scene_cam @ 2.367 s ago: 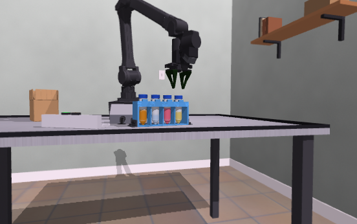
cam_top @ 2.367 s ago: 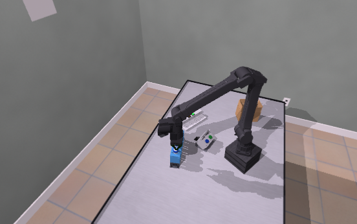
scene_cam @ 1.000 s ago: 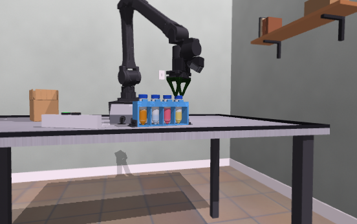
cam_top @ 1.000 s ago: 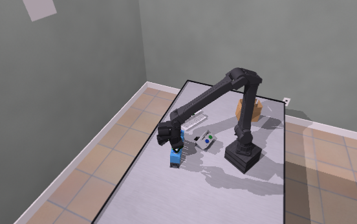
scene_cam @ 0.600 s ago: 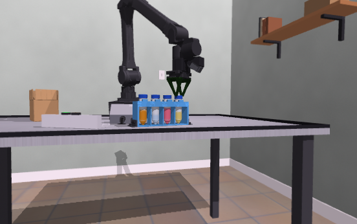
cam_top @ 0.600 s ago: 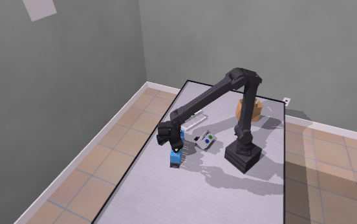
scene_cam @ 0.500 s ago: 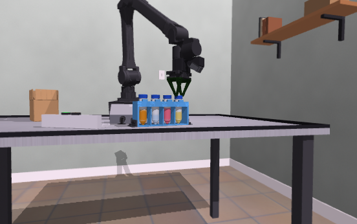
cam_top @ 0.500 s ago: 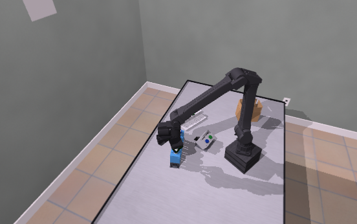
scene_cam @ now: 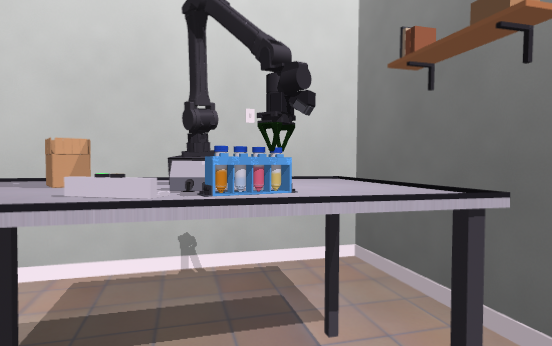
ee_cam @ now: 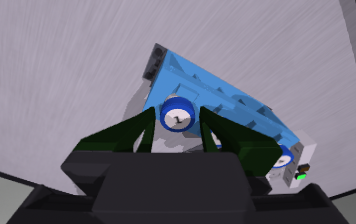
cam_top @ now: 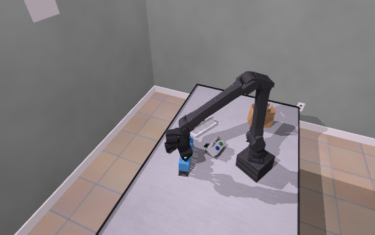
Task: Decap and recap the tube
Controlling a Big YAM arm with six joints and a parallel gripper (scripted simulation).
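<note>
In the wrist view, the black-green gripper (cam_top: pixel 186 157) (scene_cam: pixel 276 150) (ee_cam: pixel 177 111) has its jaws parted and released, one on each side of the cap of tube 1 (scene_cam: pixel 278 150) (ee_cam: pixel 177 119), not clenching it. This cap sits on its tube in the blue decapping station (cam_top: pixel 184 165) (scene_cam: pixel 248 161) (ee_cam: pixel 182 75). In that view, the lit green lamp (ee_cam: pixel 301 177) is at four o'clock from the cap.

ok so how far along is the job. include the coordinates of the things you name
The green lamp (ee_cam: pixel 301 176) is lit, so the aspirate step looks over. All four tubes in the blue station (scene_cam: pixel 248 161) wear caps. In hand: the gripper (scene_cam: pixel 276 150) (ee_cam: pixel 177 111) straddles cap 1 (ee_cam: pixel 177 119), probably for a tightness check. Left: finish checks, let go, press READY (cam_top: pixel 221 144).
</note>
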